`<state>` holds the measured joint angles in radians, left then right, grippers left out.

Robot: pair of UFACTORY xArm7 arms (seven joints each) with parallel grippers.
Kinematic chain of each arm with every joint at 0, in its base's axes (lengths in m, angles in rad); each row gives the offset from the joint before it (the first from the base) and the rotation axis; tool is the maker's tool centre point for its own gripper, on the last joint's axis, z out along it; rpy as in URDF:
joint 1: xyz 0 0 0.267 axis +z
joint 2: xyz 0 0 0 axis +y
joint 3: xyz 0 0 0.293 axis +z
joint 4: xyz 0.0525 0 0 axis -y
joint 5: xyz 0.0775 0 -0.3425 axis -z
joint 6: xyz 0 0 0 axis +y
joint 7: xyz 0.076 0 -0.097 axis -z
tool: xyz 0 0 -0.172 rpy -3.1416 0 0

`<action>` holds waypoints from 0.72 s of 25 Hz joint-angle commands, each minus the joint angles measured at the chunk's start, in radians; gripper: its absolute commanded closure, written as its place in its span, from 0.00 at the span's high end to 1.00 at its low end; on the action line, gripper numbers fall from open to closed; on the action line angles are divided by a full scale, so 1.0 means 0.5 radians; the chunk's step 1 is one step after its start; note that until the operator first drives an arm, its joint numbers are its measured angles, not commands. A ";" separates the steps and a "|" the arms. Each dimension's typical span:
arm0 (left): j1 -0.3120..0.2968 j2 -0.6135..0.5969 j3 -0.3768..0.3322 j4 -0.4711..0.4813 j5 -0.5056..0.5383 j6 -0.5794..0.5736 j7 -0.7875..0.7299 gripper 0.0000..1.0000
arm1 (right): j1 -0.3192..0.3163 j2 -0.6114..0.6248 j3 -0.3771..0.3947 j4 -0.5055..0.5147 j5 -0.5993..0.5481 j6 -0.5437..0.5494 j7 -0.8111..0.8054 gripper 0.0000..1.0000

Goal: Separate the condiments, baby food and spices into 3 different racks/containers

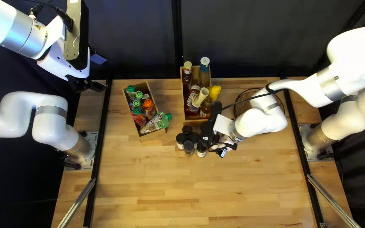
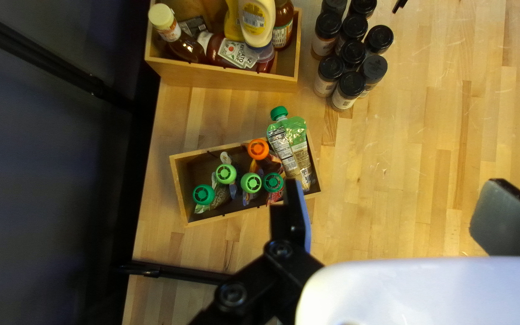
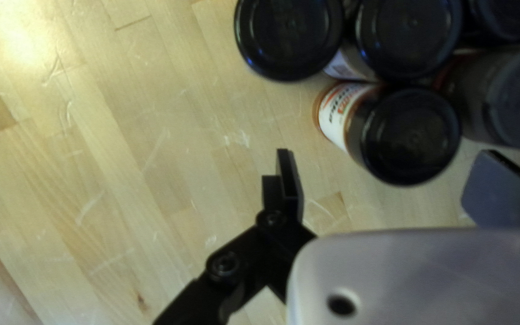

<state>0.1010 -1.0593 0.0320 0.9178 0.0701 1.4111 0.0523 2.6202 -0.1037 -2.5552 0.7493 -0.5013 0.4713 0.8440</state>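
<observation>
My left gripper (image 1: 90, 85) is raised over the table's far left corner. My right gripper (image 1: 212, 137) is low beside several black-capped spice jars (image 1: 181, 139) on the bare table. Pouches with green and orange caps (image 1: 147, 103) fill a wooden box (image 1: 153, 135); one leans over its side. Sauce bottles (image 1: 186, 76) stand and lie in another wooden box (image 1: 196, 120). The left wrist view has my left gripper (image 2: 395, 204) open and empty. In the right wrist view, my right gripper (image 3: 386, 186) is open, with a white-labelled jar (image 3: 410, 138) just ahead, untouched.
A black cable (image 1: 252, 98) runs along my right arm, with a loop behind the wrist. Black rails (image 1: 102, 126) border the table at both sides. Dark curtains (image 1: 136, 38) hang behind the far edge.
</observation>
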 commanded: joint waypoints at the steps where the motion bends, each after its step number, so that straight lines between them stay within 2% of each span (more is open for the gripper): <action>1: 0.000 0.000 0.000 0.000 0.000 0.000 0.000 1.00 | 0.012 -0.054 -0.021 0.058 -0.064 0.031 0.033 0.96; 3: 0.000 0.000 0.000 0.000 0.000 0.000 0.000 1.00 | 0.014 -0.060 -0.026 0.061 -0.081 0.034 0.046 0.93; 4: 0.000 0.000 0.000 0.000 0.000 0.000 0.000 1.00 | 0.016 -0.058 -0.027 0.058 -0.088 0.037 0.055 0.88; 5: 0.000 0.000 0.000 0.000 0.000 0.000 0.000 1.00 | 0.016 -0.057 -0.027 0.058 -0.090 0.038 0.057 0.78; 6: 0.000 0.000 0.000 0.000 0.000 0.000 0.000 1.00 | 0.015 -0.042 -0.023 0.049 -0.078 0.043 0.052 0.59; 7: 0.000 0.000 0.000 0.000 0.000 0.000 0.000 1.00 | 0.019 -0.013 -0.014 0.035 -0.064 0.053 0.056 0.08; 9: 0.000 0.000 0.000 0.000 0.000 0.000 0.000 1.00 | 0.024 0.040 0.002 0.008 -0.025 0.069 0.048 0.02; 13: 0.000 0.000 0.000 0.000 0.000 0.000 0.000 1.00 | 0.034 0.127 0.023 -0.033 0.054 0.094 0.019 0.00; 18: 0.000 0.000 0.000 0.000 0.000 0.000 0.000 1.00 | 0.077 0.330 0.027 -0.110 0.301 0.160 -0.149 0.00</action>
<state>0.1010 -1.0593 0.0320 0.9178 0.0701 1.4111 0.0523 2.6461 0.0136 -2.5401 0.7129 -0.4090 0.5335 0.8137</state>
